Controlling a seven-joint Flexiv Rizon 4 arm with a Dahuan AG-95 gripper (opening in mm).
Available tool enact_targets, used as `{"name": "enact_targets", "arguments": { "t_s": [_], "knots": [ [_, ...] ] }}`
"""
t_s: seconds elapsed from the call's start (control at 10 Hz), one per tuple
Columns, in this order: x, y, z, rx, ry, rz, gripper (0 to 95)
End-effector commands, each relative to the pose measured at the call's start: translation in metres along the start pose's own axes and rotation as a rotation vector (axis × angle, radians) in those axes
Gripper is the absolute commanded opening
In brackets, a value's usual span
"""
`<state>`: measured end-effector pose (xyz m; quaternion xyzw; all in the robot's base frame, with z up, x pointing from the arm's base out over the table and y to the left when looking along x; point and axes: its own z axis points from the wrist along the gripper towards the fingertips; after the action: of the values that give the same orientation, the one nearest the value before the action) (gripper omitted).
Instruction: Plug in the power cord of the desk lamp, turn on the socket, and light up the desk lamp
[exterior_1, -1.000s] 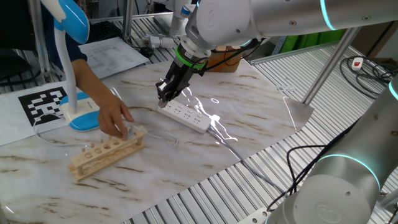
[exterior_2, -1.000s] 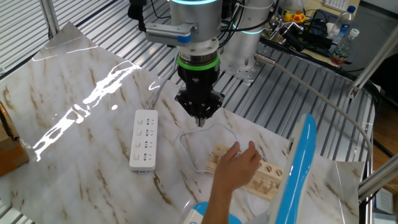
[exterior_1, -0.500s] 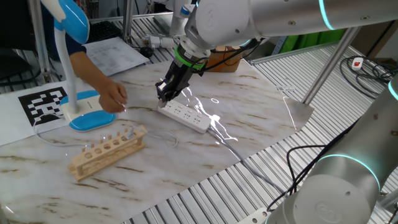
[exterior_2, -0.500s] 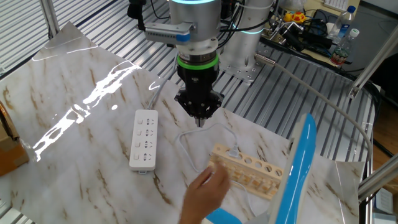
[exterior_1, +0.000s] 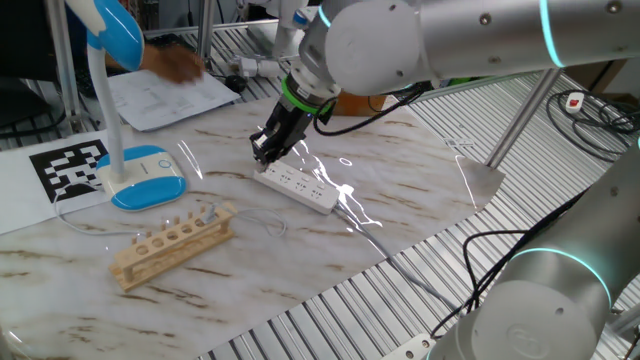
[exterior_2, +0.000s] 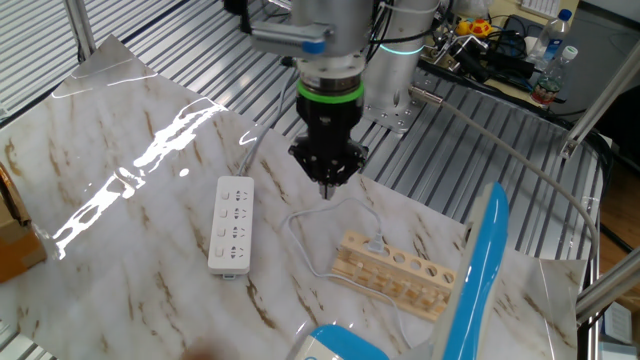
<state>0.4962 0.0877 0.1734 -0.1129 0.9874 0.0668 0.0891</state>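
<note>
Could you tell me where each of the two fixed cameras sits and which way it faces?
One fixed view: sits low off one long side of the table, looking across at the socket, wooden rack and desk lamp; the arm reaches in from the top, gripper above the socket, a second arm's base at lower right.
The other fixed view: sits high behind the lamp, looking down toward the arm's base; the gripper hangs over the power cord.
Shared: socket, rack, lamp, gripper.
</note>
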Motion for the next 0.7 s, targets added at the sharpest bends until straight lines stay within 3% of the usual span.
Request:
{"name": "enact_targets", "arguments": {
  "t_s": [0.1,0.2,0.3,0.4,0.7],
  "knots": [
    [-0.003,0.006,0.002,0.163,0.162,0.117,0.0],
    [-0.002,0.010,0.003,0.116,0.148,0.118,0.0],
    [-0.003,0.016,0.001,0.120,0.143,0.113,0.0],
    [-0.003,0.018,0.002,0.123,0.155,0.103,0.0],
    [-0.003,0.023,0.006,0.104,0.168,0.073,0.0]
  ]
}}
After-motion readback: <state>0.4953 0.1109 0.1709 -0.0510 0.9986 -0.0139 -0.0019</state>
